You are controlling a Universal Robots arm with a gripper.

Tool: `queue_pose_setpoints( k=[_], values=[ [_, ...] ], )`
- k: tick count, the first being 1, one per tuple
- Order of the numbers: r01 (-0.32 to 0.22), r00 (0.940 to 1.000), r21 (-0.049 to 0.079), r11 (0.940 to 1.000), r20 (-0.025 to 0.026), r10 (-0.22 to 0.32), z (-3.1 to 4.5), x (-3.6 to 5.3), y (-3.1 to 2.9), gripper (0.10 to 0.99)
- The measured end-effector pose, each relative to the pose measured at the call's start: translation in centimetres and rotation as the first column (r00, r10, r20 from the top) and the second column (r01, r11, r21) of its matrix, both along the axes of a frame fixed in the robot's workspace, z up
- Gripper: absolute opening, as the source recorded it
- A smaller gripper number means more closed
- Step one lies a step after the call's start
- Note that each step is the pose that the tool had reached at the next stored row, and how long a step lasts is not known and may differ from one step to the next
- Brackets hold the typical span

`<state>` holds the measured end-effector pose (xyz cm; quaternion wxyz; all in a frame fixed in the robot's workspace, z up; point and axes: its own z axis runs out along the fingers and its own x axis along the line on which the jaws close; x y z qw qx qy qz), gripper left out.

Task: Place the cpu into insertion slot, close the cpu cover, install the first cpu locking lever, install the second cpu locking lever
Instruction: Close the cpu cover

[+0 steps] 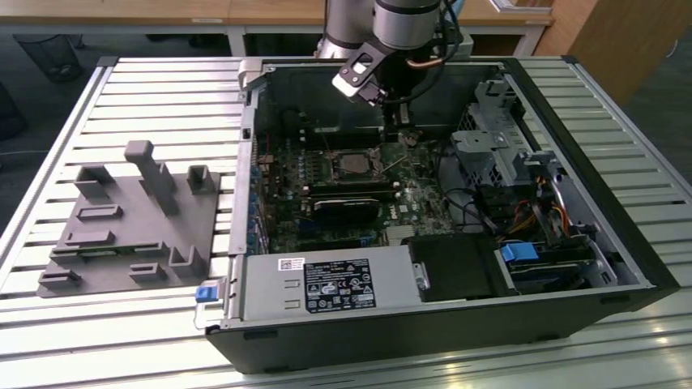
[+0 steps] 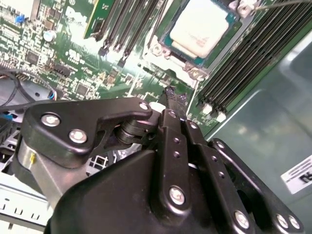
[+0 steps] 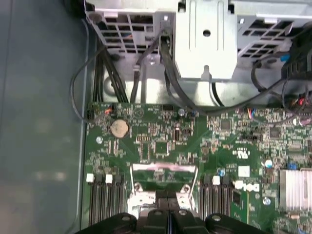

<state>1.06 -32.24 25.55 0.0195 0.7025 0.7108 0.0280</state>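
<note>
The cpu [image 2: 201, 27], pale with a grey metal top, lies in the insertion slot [image 1: 352, 165] on the green motherboard. The silver cpu cover [image 2: 166, 43] is still open, standing up at the side of the socket. A thin metal lever [image 1: 396, 162] sticks up slantwise beside the socket, on the exterior view's right. My gripper [image 2: 174, 93] hangs just above the board beside the socket, its black fingers [image 3: 161, 218] pressed together with nothing seen between them. In the exterior view the gripper [image 1: 396, 128] reaches down into the case just behind the socket.
The open computer case [image 1: 605, 243] lies on a slatted metal table. Black memory slots [image 3: 105, 200] flank the socket. A black heatsink block [image 1: 343, 207] sits in front of it. Drive cages and cables [image 3: 161, 63] crowd one side. A grey fixture [image 1: 130, 219] stands at the exterior view's left.
</note>
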Motion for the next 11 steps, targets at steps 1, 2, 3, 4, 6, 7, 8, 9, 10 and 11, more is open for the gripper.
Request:
queue_pose_setpoints(
  k=[1, 2, 3, 4, 6, 7, 8, 9, 10, 11],
  values=[
    [0.0, 1.0, 0.0, 1.0, -0.0001, 0.0, 0.0, 0.07, 0.0, 0.106],
    [0.0, 1.0, 0.0, 1.0, -0.0001, 0.0, 0.04, 0.08, 0.0, 0.106],
    [0.0, 1.0, 0.0, 1.0, 0.0, 0.0, 0.1, 0.09, 0.0, 0.106],
    [0.0, 1.0, 0.0, 1.0, 0.0, 0.0, 0.16, 0.1, 0.01, 0.106],
    [0.0, 1.0, 0.0, 1.0, 0.0, 0.0, 0.22, 0.15, 0.01, 0.106],
    [0.0, 1.0, 0.001, 1.0, 0.0001, 0.0, 0.24, 0.25, 0.0, 0.106],
    [0.0, 1.0, 0.003, 1.0, 0.0, 0.0, 0.24, 0.4, 0.01, 0.106],
    [0.0, 1.0, 0.003, 1.0, 0.0, 0.0, 0.23, 0.59, 0.01, 0.106],
    [0.0, 1.0, 0.003, 1.0, 0.0, 0.0, 0.23, 0.8, 0.01, 0.106],
    [0.0, 1.0, 0.003, 1.0, -0.0001, 0.0, 0.24, 1.01, 0.01, 0.106]
  ],
)
